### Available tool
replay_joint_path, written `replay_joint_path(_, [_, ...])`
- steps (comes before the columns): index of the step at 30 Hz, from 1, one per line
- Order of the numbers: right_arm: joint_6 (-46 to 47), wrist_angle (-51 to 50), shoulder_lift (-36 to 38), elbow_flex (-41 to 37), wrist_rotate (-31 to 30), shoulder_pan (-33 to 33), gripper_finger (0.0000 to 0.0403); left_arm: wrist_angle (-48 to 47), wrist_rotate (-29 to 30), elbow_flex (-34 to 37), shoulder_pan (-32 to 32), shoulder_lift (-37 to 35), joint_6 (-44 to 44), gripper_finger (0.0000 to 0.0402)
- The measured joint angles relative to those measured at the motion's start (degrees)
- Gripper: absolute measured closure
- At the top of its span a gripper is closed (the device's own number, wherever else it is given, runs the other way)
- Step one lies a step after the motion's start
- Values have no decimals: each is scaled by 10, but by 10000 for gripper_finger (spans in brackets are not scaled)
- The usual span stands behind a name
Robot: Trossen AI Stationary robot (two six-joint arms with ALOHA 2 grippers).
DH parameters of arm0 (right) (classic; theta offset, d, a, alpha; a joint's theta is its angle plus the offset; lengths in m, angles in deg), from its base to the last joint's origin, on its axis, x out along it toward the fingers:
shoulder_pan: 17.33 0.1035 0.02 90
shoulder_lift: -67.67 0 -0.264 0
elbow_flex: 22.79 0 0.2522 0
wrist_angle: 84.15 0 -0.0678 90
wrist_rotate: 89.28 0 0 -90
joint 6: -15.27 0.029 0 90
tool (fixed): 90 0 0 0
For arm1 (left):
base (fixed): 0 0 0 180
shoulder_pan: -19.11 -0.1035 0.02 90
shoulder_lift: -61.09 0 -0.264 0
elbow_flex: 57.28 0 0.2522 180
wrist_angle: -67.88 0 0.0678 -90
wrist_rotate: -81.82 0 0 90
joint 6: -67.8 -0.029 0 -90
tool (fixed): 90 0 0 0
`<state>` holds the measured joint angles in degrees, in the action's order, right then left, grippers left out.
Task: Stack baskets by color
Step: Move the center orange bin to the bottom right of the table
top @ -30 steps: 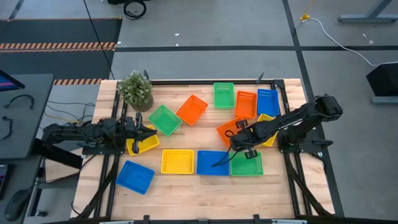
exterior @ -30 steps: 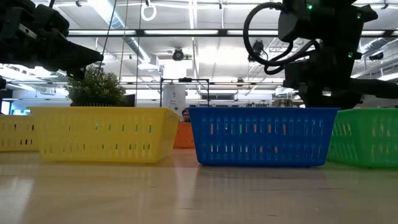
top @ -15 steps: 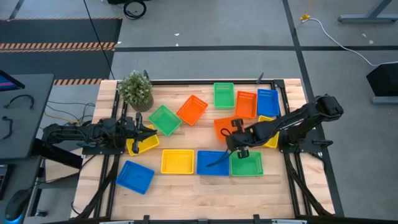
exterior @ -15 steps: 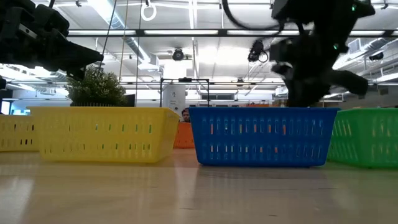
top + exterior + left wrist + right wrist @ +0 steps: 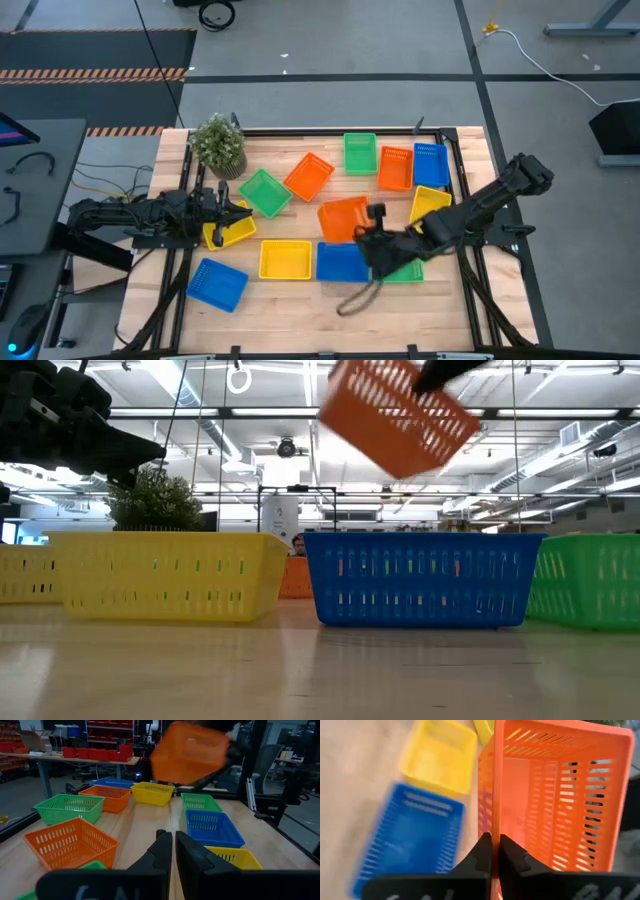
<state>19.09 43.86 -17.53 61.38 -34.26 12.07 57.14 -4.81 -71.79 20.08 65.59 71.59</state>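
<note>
On a wooden desk [image 5: 300, 295] strewn with coloured baskets, the right hand [image 5: 493, 851], clamped on an orange basket's [image 5: 343, 217] wall, holds it aloft near centre, while the closed, empty left hand [image 5: 173, 851] waits at nine o'clock.

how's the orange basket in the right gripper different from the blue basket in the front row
The held orange basket hangs tilted in the air, pinched by its wall in the right gripper; the blue basket sits level on the table, untouched. The orange one shows above the blue one in the low view. Both share the same shallow slotted shape.
</note>
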Motion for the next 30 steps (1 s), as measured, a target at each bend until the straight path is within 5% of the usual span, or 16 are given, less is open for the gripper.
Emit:
replay_joint_path(6, [136, -4, 0, 21, 12, 98, 391, 0, 0, 0, 0, 0, 0, 365])
replay_joint_path(22, [634, -45, -59, 24, 238, 304, 391, 0, 0, 0, 0, 0, 0, 371])
replay_joint_path(25, [674, -65, -94, 24, 288, 323, 391, 0, 0, 0, 0, 0, 0, 367])
replay_joint_path(30, [676, -123, -144, 24, 288, 343, 391, 0, 0, 0, 0, 0, 0, 368])
